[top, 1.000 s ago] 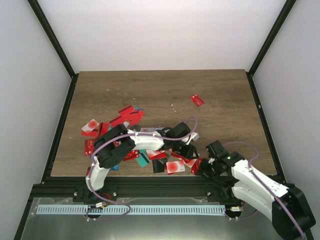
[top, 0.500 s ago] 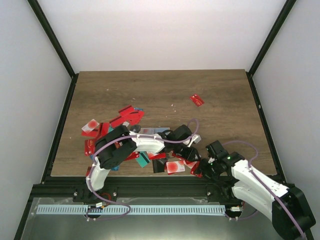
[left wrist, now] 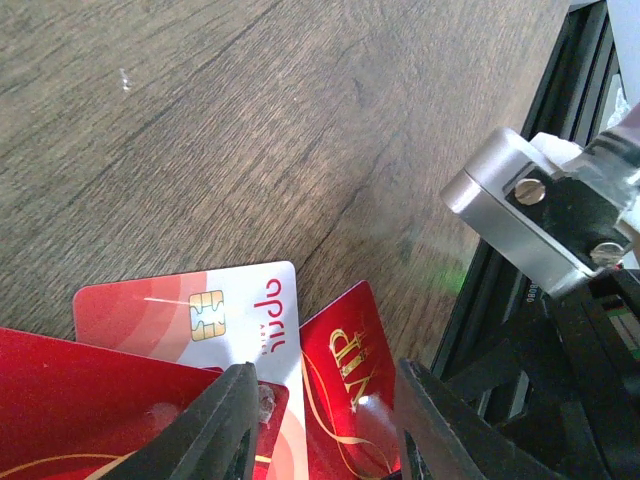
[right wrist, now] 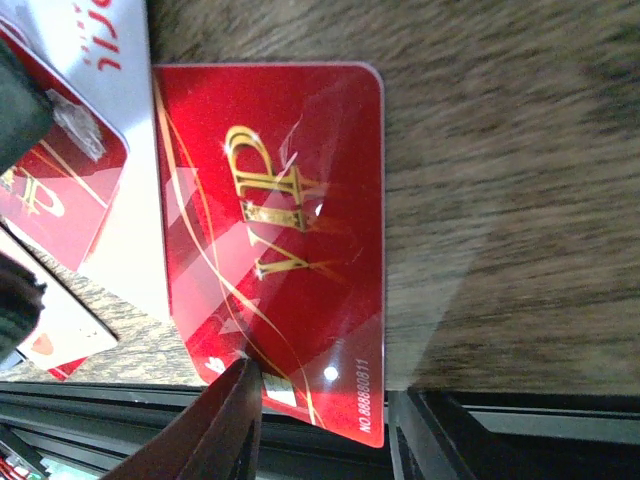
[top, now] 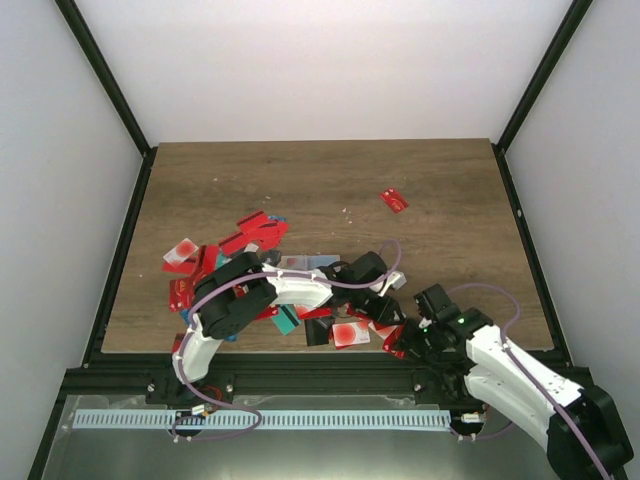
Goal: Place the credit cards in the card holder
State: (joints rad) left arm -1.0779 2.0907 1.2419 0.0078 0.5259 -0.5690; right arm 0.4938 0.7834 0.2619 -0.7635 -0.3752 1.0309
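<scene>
Many credit cards, mostly red, lie in a loose pile (top: 232, 248) at the table's front left. A red VIP card (right wrist: 280, 230) lies flat at the near edge, its end hanging over the black rail. My right gripper (right wrist: 330, 430) is open around that end, and its left finger (right wrist: 235, 420) overlaps the card. My left gripper (left wrist: 325, 420) hovers open over the same card (left wrist: 345, 380), next to a white-and-red chip card (left wrist: 200, 310). In the top view the two grippers (top: 388, 318) (top: 408, 343) almost meet. I cannot make out the card holder.
One red card (top: 394, 200) lies alone farther back on the right. The black frame rail (top: 300, 372) runs along the near table edge, just below both grippers. The left arm (top: 290, 285) stretches over the pile of cards.
My left gripper has moved right and nearer, towards the right gripper. The red VIP card has slid slightly towards the near edge. The right arm shifted only a little.
</scene>
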